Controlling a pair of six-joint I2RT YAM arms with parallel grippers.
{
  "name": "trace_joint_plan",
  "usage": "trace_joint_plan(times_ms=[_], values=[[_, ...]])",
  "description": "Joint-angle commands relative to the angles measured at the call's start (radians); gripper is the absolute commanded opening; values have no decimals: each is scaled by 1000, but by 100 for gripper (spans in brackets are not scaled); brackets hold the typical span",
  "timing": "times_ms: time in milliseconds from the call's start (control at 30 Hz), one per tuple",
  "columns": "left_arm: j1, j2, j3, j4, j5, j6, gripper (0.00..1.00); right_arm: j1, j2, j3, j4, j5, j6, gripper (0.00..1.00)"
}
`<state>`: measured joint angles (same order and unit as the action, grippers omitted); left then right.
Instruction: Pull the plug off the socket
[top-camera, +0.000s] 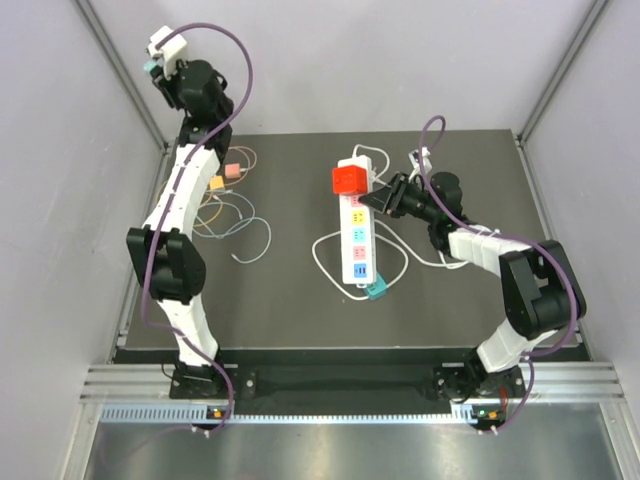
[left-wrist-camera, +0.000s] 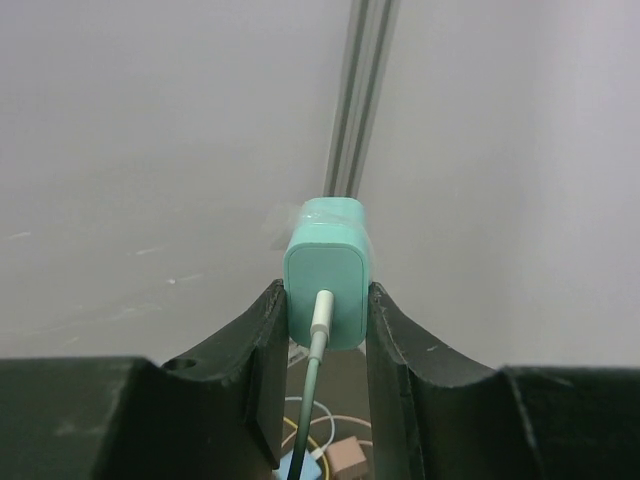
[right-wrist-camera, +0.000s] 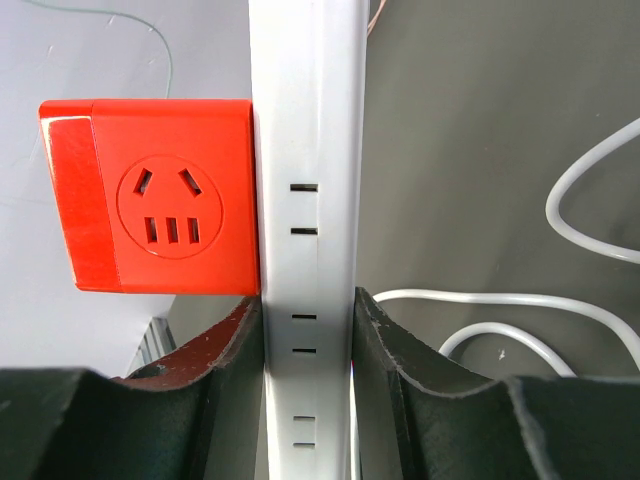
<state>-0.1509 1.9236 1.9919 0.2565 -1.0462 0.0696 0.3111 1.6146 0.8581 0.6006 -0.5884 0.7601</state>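
Hard to make out: the prongs of the teal plug (left-wrist-camera: 325, 270) face away from the wrist camera, and a small teal item (top-camera: 377, 290) at the near end of the power strip (top-camera: 358, 235) cannot be identified. Surface: dark table (top-camera: 490, 160), pale walls, aluminium corner post (left-wrist-camera: 355, 100). Left gripper (left-wrist-camera: 322, 305): high at far left, clamped on the teal plug, well apart from the strip, lead (left-wrist-camera: 318, 335) hanging. Right gripper (right-wrist-camera: 305, 310): closed on the strip beside the red adapter (right-wrist-camera: 160, 195). Others: white cable (right-wrist-camera: 480, 297); pink plug (top-camera: 233, 171) and orange plug (top-camera: 215, 184) at left.
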Motion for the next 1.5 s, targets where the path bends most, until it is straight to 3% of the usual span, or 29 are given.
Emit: trace_joint_plan(times_ms=[0,233,367,633,733,867,900,1000,1200,1267,1467], values=[[8,-31,-124,-98,52,-76,2,-12,-19,29,140,-16,16,0],[28,26,-309,-255,167,-361,3,-30,-27,27,145,-19,25,0],[51,83,-323,-359,270,-442,4,-40,-25,25,151,-22,34,0],[106,184,-321,-508,412,-530,15,-41,-25,25,154,-24,38,0],[132,187,-352,-530,472,-557,22,-43,-25,25,153,-24,38,0],[178,164,-398,-533,546,-580,43,-41,-25,25,151,-22,36,0],[185,137,-409,-533,569,-590,55,-43,-24,25,151,-22,38,0],[214,63,-479,-461,684,-594,69,-43,-21,24,151,-22,38,0],[235,-70,-541,-382,874,-561,85,-43,-18,27,151,-24,35,0],[238,-104,-557,-369,919,-548,98,-43,-13,28,151,-25,31,0],[240,-227,-619,-361,1038,-505,99,-43,-12,29,145,-27,16,0]])
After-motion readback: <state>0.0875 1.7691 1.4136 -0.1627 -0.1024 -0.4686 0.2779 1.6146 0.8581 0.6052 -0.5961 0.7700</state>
